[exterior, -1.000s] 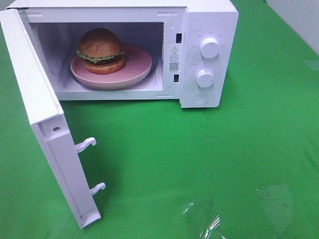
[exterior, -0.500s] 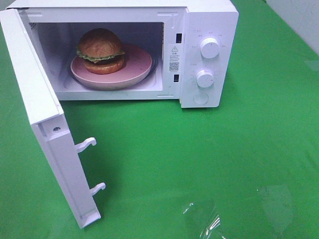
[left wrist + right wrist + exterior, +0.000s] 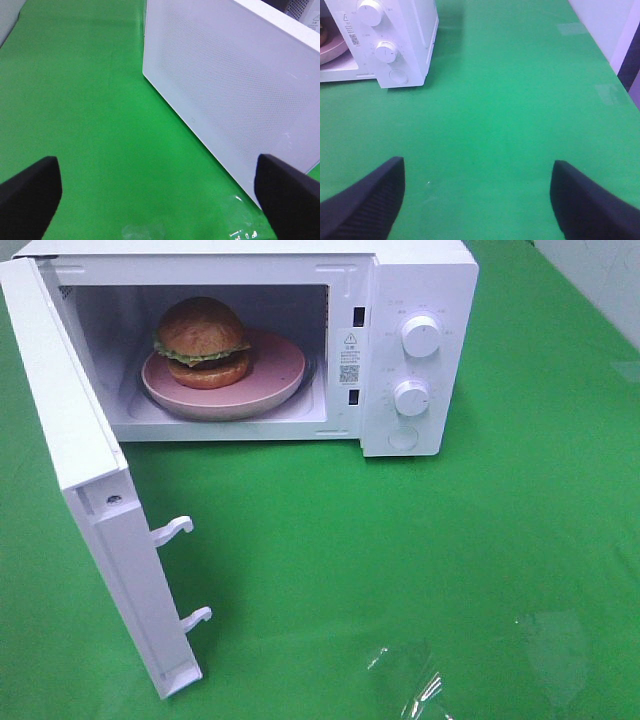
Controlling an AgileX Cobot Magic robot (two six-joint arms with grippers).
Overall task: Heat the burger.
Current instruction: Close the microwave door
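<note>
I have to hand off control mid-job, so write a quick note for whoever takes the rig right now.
Left tool: open, empty, over the green cloth by the outer face of the microwave door.
Right tool: open, empty, over the cloth, off to the knob side of the microwave.
Burger: on the pink plate, inside the microwave.
Done: burger loaded.
Left: the door stands wide open, so swing it shut; then probably set the upper knob and lower knob.

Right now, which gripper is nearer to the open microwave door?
Left. The left gripper faces the door close by; the right gripper is farther, on the knobs side.
</note>
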